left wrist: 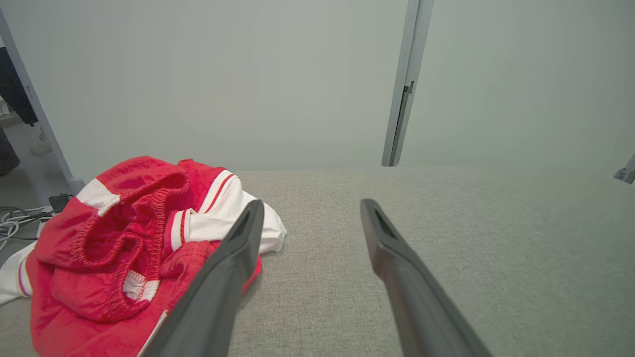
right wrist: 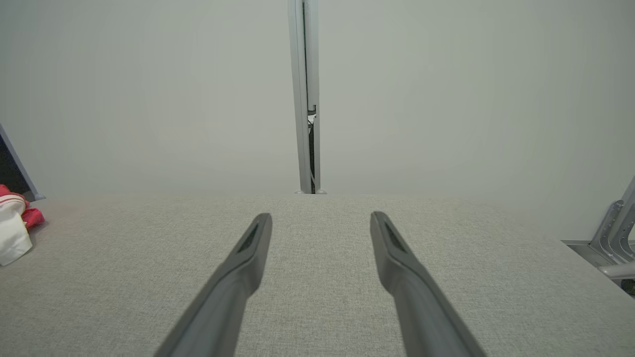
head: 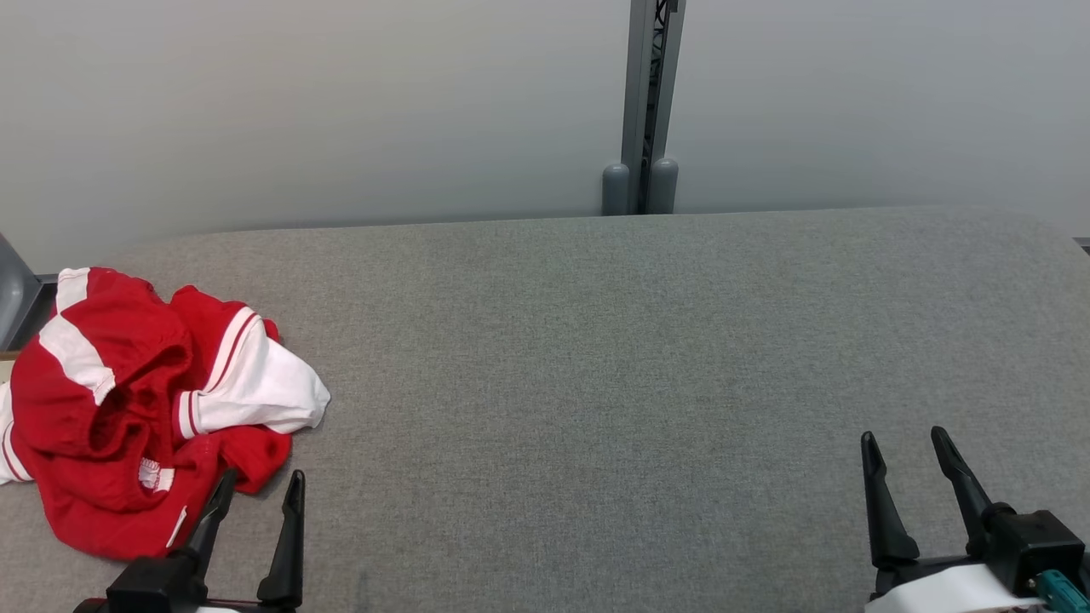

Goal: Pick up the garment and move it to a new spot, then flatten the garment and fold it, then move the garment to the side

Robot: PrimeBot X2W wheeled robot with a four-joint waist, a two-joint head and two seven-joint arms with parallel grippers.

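Note:
A red garment [head: 128,409] with white panels and stripes lies crumpled in a heap at the left end of the grey table [head: 596,383]. My left gripper [head: 262,481] is open at the lower left, its fingertips just beside the heap's near right edge, with nothing between them. In the left wrist view the garment [left wrist: 124,248] lies to the left of the left gripper [left wrist: 312,206], and the left finger [left wrist: 233,263] overlaps its edge. My right gripper [head: 904,443] stands open at the lower right over bare table, far from the cloth. In the right wrist view, the garment [right wrist: 15,225] peeks in at the left edge, far from the right gripper [right wrist: 321,218].
A pale wall with a grey upright post [head: 647,102] runs behind the table's far edge. Cables [left wrist: 15,223] lie on the floor past the table's left end. A metal bracket [right wrist: 610,243] sits off the table's right end.

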